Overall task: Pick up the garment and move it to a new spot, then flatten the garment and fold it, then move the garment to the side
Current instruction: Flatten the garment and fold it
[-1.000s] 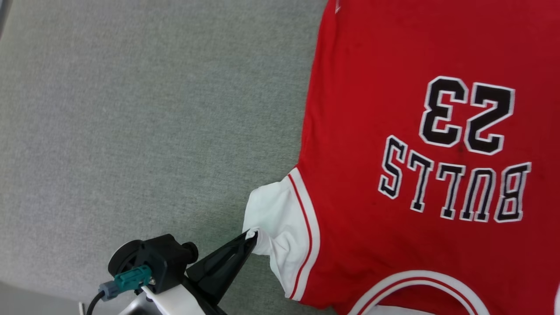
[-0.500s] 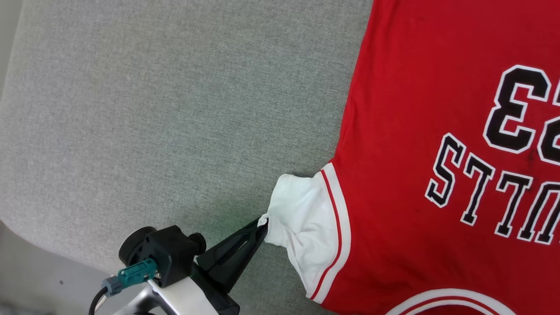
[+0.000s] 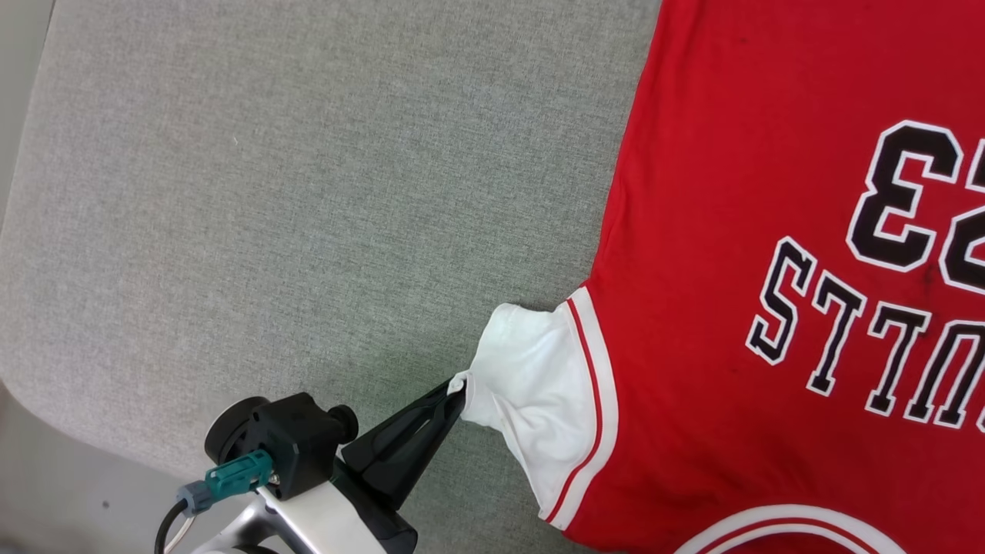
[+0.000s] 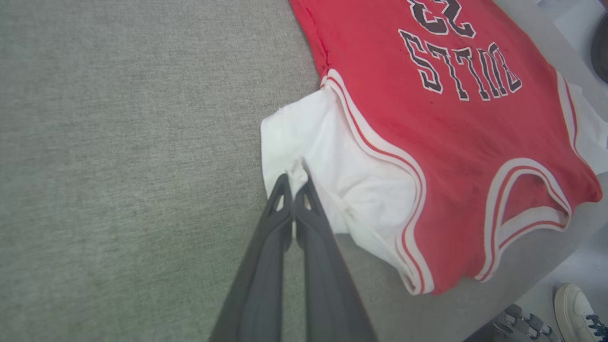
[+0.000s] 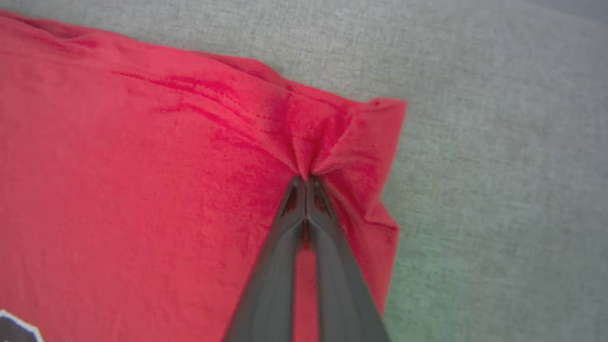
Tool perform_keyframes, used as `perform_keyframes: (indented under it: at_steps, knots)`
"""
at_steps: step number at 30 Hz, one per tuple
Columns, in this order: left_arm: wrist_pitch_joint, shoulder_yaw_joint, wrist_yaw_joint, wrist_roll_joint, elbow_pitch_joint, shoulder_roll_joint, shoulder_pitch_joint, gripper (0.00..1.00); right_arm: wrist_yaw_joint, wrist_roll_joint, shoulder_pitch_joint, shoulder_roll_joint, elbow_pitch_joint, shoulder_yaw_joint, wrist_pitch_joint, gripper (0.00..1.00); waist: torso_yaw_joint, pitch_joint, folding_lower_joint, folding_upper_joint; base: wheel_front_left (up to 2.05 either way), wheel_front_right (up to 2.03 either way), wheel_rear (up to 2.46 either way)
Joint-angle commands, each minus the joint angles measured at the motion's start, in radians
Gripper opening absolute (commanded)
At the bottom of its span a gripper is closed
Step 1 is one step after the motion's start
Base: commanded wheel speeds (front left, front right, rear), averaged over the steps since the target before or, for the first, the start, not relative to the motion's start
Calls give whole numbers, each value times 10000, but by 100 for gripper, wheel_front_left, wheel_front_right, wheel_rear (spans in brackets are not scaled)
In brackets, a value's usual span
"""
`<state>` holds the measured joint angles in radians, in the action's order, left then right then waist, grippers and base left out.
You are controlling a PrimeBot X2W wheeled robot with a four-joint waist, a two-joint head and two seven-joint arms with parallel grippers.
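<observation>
My left gripper (image 3: 459, 388) pinches the garment (image 3: 716, 400) by its white sleeve (image 3: 531, 385); my right gripper (image 5: 306, 180) is clamped on its red edge, over the table (image 3: 269, 192).

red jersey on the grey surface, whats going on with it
A two-armed robot is working on the garment, which lies spread out, lettering up, on the grey surface. The left gripper has its jaws closed on the edge of the white sleeve. The right gripper is pinching a red corner, bunching the cloth there. Both grips are set, and the garment is not yet folded.
</observation>
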<state>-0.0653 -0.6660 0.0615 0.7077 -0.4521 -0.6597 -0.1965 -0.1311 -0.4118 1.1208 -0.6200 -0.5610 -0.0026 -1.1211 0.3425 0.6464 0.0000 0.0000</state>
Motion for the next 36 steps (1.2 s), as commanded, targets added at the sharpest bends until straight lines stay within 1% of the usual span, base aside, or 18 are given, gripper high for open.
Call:
perform_keyframes:
  at_steps: [1,9,18,25,29,32,36]
  knots:
    - [71,41,-11,0,36,-8,-143,0,8,-28,-651,-29,-300,159,-31,0,-95,-169,0,0,0,0,0]
    - [94,81,9,286,267,6,54,0,12,-315,-1731,-172,-547,431,654,0,-702,-1356,0,0,0,0,0]
    - [150,118,163,513,593,-115,466,0,11,-1220,-3493,-155,-126,887,1173,0,-1543,-2766,0,0,0,0,0]
    - [327,126,214,711,929,-101,805,0,11,-1993,-5225,-295,440,970,1522,0,-2071,-3632,0,0,0,0,0]
    - [438,103,242,804,1084,-91,994,0,11,-2384,-6312,-297,849,803,1789,0,-2318,-4067,0,0,0,0,0]
    - [494,113,270,874,1168,-87,1154,0,11,-2697,-7070,-231,1238,623,1782,0,-2493,-4320,0,0,0,0,0]
    - [674,203,366,989,1231,-80,1346,0,11,-2837,-8053,-245,1853,379,1562,0,-2737,-4550,0,0,0,0,0]
